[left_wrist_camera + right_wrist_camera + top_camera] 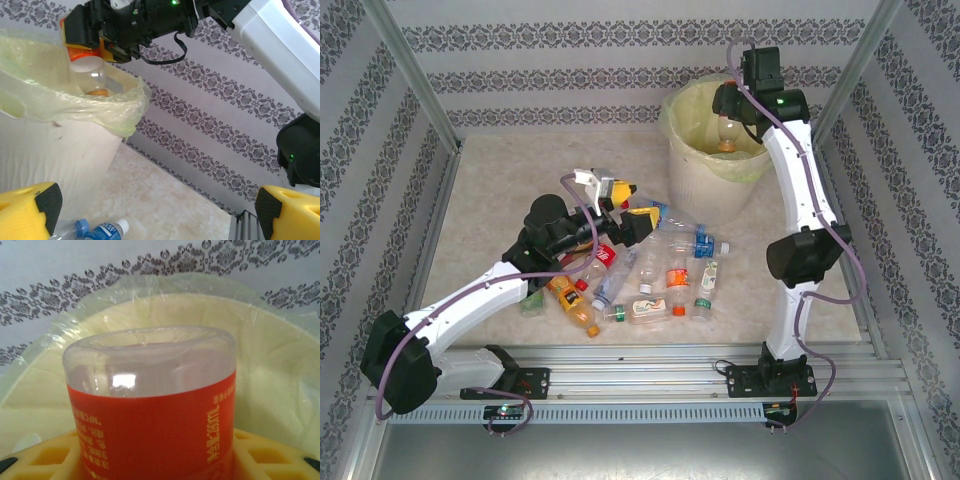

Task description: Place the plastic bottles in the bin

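Note:
My right gripper (pixel 730 112) is shut on a clear plastic bottle (pixel 150 405) with a red label. It holds the bottle in the mouth of the cream bin (pixel 705 195), which is lined with a pale yellow-green bag (pixel 272 365). In the left wrist view that bottle (pixel 92 75) hangs with its lower end below the bin's rim (pixel 107 107). Several more plastic bottles (pixel 645 280) lie in a pile on the table in front of the bin. My left gripper (pixel 628 203) hovers open over the pile's far edge, its yellow fingers (pixel 30 210) wide apart and empty. A blue-labelled bottle (pixel 102 232) lies below it.
Patterned walls and aluminium posts (pixel 415 75) close in the table on three sides. A metal rail (pixel 650 365) runs along the near edge. The right arm's elbow (pixel 805 255) stands to the right of the pile.

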Action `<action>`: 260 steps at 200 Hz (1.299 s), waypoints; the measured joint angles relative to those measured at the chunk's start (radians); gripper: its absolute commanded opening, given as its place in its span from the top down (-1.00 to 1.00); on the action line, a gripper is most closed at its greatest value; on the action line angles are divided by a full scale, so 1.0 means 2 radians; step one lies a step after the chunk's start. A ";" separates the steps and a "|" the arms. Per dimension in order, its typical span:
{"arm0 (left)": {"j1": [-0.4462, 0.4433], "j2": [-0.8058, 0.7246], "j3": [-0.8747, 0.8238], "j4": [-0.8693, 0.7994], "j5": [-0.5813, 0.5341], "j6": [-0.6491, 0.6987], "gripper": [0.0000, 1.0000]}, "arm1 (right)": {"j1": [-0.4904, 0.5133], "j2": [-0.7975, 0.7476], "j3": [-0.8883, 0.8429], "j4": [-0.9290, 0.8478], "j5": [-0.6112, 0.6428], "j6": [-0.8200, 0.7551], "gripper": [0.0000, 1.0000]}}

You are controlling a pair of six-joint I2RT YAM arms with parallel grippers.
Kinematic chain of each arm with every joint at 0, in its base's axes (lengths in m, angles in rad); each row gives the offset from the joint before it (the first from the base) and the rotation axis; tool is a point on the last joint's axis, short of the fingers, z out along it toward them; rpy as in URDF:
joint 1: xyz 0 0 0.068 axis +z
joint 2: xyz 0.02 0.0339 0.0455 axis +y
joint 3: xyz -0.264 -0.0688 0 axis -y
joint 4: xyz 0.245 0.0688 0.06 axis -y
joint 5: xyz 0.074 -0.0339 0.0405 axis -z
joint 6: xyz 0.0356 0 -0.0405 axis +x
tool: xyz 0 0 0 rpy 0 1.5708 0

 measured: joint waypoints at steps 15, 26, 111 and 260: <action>0.004 0.000 -0.003 0.004 -0.004 -0.005 -1.00 | 0.000 0.003 -0.003 -0.003 0.000 0.000 -0.09; 0.006 0.000 -0.004 0.005 -0.007 -0.010 -1.00 | 0.000 0.006 -0.007 -0.003 -0.002 0.000 -0.11; 0.010 0.000 -0.004 0.007 -0.009 -0.011 -1.00 | 0.000 0.024 -0.022 -0.016 -0.006 -0.011 -0.53; 0.011 0.000 0.001 -0.023 0.026 0.023 -1.00 | 0.008 -0.077 -0.074 -0.026 -0.008 -0.031 -0.59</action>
